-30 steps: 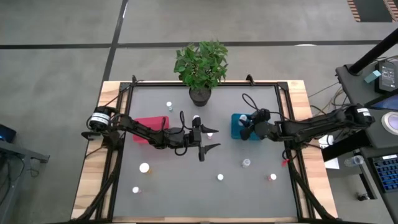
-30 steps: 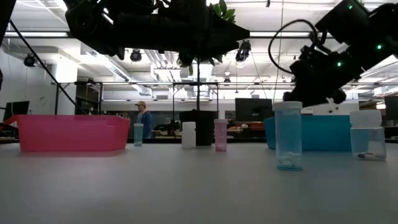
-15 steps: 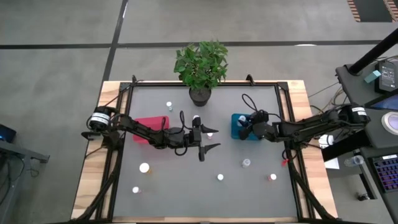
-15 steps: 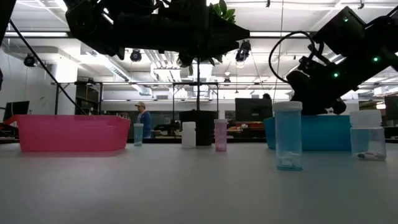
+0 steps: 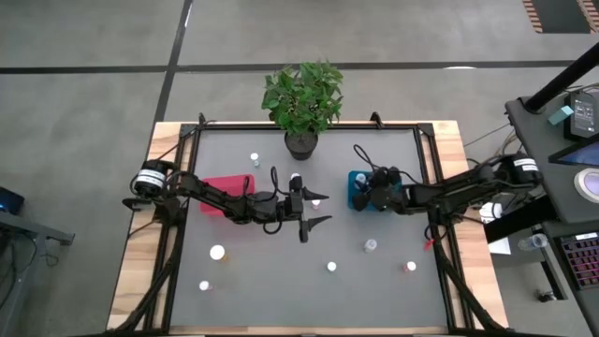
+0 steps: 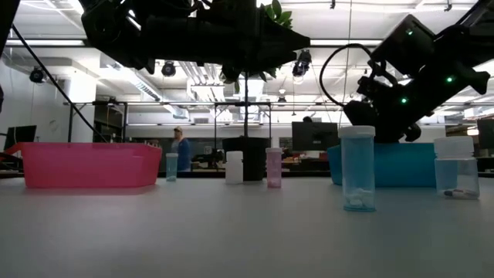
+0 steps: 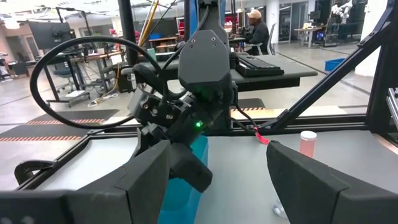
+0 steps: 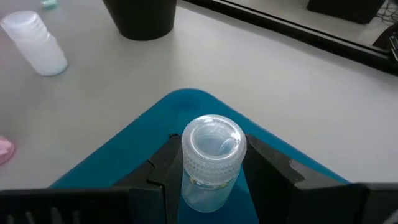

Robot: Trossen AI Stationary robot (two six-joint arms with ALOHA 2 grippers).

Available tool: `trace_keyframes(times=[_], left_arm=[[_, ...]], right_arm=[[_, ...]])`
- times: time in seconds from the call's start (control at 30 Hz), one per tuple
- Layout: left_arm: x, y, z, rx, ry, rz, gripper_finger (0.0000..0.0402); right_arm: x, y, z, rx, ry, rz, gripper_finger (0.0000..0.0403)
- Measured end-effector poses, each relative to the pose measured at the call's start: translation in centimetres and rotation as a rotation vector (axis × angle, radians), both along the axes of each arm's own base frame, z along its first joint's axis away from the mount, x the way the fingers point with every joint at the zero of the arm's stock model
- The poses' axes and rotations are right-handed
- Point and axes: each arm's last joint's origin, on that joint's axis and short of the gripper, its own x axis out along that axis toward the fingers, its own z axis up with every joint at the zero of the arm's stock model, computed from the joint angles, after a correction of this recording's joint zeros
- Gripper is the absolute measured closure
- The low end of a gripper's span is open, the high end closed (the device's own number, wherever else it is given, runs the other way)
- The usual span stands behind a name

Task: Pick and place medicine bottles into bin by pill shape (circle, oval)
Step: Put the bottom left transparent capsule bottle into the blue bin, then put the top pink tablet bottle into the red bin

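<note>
My right gripper (image 8: 212, 169) is shut on a clear medicine bottle (image 8: 211, 152) with a ribbed whitish cap, over the teal bin (image 8: 143, 155). In the high view this gripper (image 5: 362, 189) hangs at the teal bin (image 5: 355, 199), right of centre. My left gripper (image 5: 316, 227) stands open at mid-table, level, with nothing between its fingers, to the right of the red bin (image 5: 225, 195). Other bottles stand upright on the mat: one (image 5: 371, 245), another (image 5: 331, 267) and a third (image 5: 217, 252) among several. My right gripper pinches the bottle's body just under the cap (image 8: 186, 180) between its two fingers (image 8: 163, 167), one on each side. The fingers slant downward, coming from the table's right. The bottle sits upright, cap up, above the teal bin; its bottom is hidden.
A black plant pot (image 5: 301, 142) with a leafy plant stands at the far edge, centre. More bottles stand near the far edge (image 5: 254, 157) and the near edge (image 5: 410, 267), (image 5: 204, 285). Beyond the table a person (image 6: 181, 148) stands in the room.
My right gripper has gone toward the table's left and a little down, carrying the bottle in over the teal bin, its fingers staying shut on it.
</note>
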Motion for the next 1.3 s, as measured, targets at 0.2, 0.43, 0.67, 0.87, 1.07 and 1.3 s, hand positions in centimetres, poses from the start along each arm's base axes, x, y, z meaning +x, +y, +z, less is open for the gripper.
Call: trace_keyframes(times=[0.2,0.43,0.67,0.87,1.07,1.3], left_arm=[[0.0,0.0,0.0,0.0,0.0,0.0,0.0155],[0.0,0.0,0.0,0.0,0.0,0.0,0.0155],[0.0,0.0,0.0,0.0,0.0,0.0,0.0155],[0.0,0.0,0.0,0.0,0.0,0.0,0.0155],[0.0,0.0,0.0,-0.002,-0.001,0.0,0.0155],[0.0,0.0,0.0,-0.006,-0.001,0.0,0.0155]], right_arm=[[0.4,0.0,-0.2,0.0,0.017,0.0,0.0266],[0.9,0.0,-0.1,0.012,0.008,-0.002,0.0222],[0.7,0.0,1.0,0.012,-0.036,0.002,0.0199],[0.2,0.2,2.9,0.037,-0.114,0.05,0.0202],[-0.5,0.5,5.4,0.071,-0.221,0.183,0.0202],[-1.5,2.2,7.9,0.005,-0.278,0.464,0.0202]])
